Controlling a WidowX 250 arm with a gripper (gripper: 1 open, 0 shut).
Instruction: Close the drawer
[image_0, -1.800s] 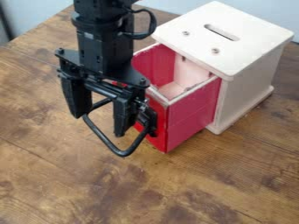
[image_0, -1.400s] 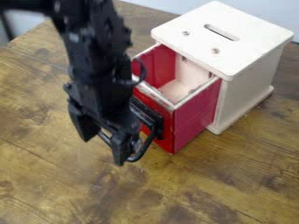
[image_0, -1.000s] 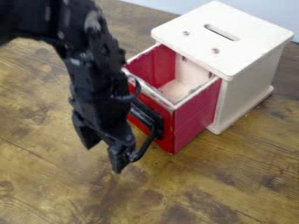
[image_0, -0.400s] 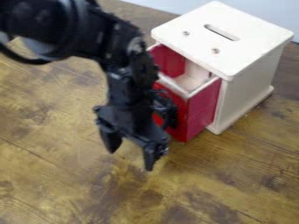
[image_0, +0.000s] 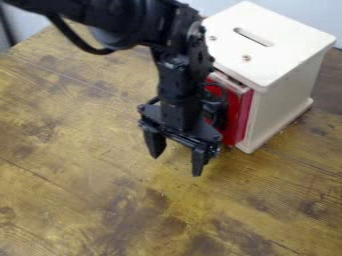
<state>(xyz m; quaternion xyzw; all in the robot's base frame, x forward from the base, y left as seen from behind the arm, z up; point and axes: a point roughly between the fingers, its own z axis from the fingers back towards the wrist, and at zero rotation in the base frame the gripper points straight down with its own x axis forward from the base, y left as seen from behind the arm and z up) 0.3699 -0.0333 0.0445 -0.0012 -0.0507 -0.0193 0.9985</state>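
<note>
A wooden table (image_0: 67, 190) with a worn, streaked brown surface is shown filling the left and lower parts of the camera view; a dark object is partly seen at the upper left corner, too cropped to be identified. To the left of the cabinet, a black robot arm (image_0: 127, 22) is seen entering from the top left and bending downward in front of the cabinet's open side. At the arm's lower end the gripper (image_0: 177, 159) is directed down toward the table, just in front of the drawer; its two black fingers (image_0: 155, 146) are held spread apart, with bare table visible between them, and nothing is pinched. Whether the fingertips touch the table cannot be told.

Immediately behind the gripper, the drawer (image_0: 233, 108) is seen as a red box front; it is set almost fully into the cabinet, with only a narrow red strip projecting beyond the cabinet's front edge; its inside is not visible. The black bracket and handle on the drawer front are largely hidden behind the arm, and contact between arm and drawer cannot be judged with certainty.

The cabinet (image_0: 274, 60), cream-white and wooden, is placed at the upper right on the table; a dark slot (image_0: 251, 35) is cut in its flat top, and small dark dots are visible beside the slot. Its right wall stands upright on a slightly wider base resting on the table.
</note>
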